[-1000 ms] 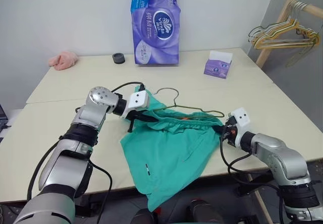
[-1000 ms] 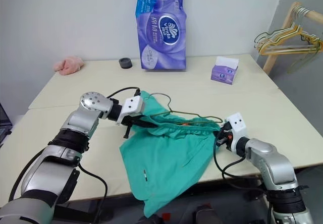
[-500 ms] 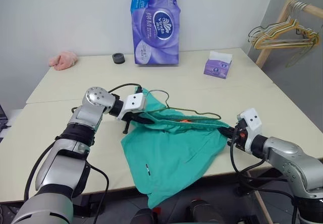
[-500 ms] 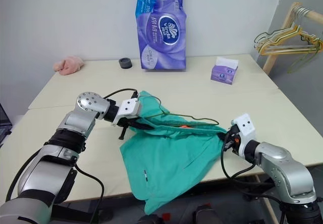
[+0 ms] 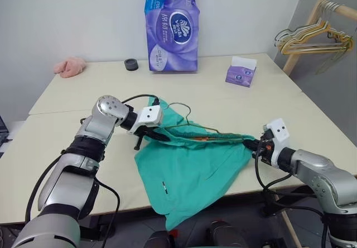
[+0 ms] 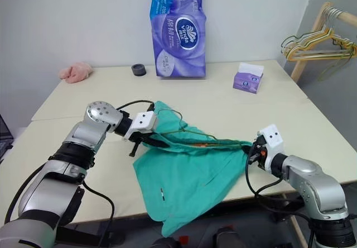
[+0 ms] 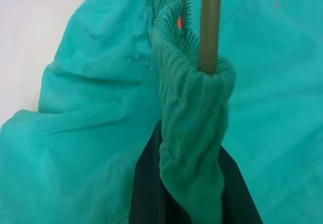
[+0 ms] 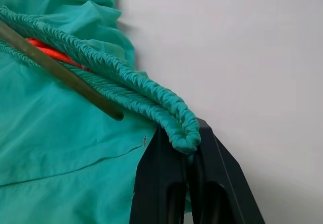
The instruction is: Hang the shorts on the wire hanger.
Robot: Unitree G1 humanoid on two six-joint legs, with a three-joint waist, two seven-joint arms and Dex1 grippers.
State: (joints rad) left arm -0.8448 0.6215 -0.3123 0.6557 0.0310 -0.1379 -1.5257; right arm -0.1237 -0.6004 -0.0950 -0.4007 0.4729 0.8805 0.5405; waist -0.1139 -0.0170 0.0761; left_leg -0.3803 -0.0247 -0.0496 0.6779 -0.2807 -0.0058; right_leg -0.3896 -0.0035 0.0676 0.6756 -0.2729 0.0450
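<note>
The teal-green shorts [image 5: 187, 167] lie near the table's front edge, one leg hanging over it. Their gathered waistband [image 8: 108, 75] is stretched between my two grippers. My left gripper [image 5: 157, 135] is shut on the waistband's left end, my right gripper [image 5: 256, 146] is shut on its right end. The thin olive-grey wire hanger [image 5: 189, 129] has only its left end inside the waistband, its right end lying over the waistband's edge, its hook [image 5: 179, 106] sticking out on the far side. In the left wrist view the hanger wire [image 7: 209, 27] enters the bunched waistband just above my fingers. An orange mark [image 8: 50, 52] shows inside the waist.
A purple tissue pack [image 5: 172, 27] stands at the back of the table [image 5: 312, 119], with a small tissue box [image 5: 241, 72], a black ring [image 5: 131, 64] and a pink cloth wad [image 5: 70, 66]. A wooden rack with several hangers [image 5: 312, 36] stands to the right.
My right gripper pulled its end of the waistband further right and toward me. The waistband is stretched straighter and less bunched; the hanger's hook has shifted a little left.
</note>
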